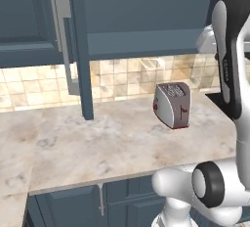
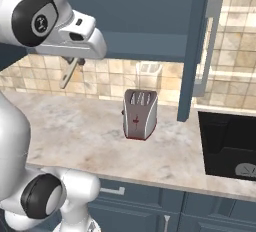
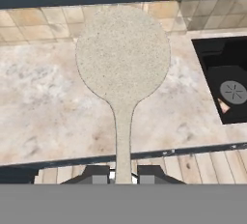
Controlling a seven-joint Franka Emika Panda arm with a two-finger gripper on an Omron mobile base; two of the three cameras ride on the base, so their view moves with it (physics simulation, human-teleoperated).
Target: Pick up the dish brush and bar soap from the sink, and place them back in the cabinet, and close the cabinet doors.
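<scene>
The dish brush (image 3: pixel 122 63) sits clamped by its handle between the two fingers of the claw (image 3: pixel 123 175), its round, speckled cream head pointing away from the hand and hanging above the beige marble table (image 3: pixel 43 107). In the right base view the brush's tan handle (image 2: pixel 69 73) pokes down at a slant beneath the raised white hand, just below the front edge of the cabinet (image 2: pixel 145 11), whose dark blue-grey inner shelf runs level with the hand. The cabinet doors stand open: one (image 1: pixel 80 45) juts forward edge-on with its long silver bar handle (image 1: pixel 66 50) beside it, the other (image 2: pixel 197 46) likewise toward the sink side. Off to the right, the black sink (image 3: pixel 224 88) shows its round grey drain (image 3: pixel 234 91), and a small reddish-brown corner, probably the bar soap (image 3: pixel 223 105), lies touching the drain's lower edge. A red-and-silver toaster (image 1: pixel 173 104) stands upright on the table near the tiled backsplash (image 1: pixel 122 77), well apart from the sink.
</scene>
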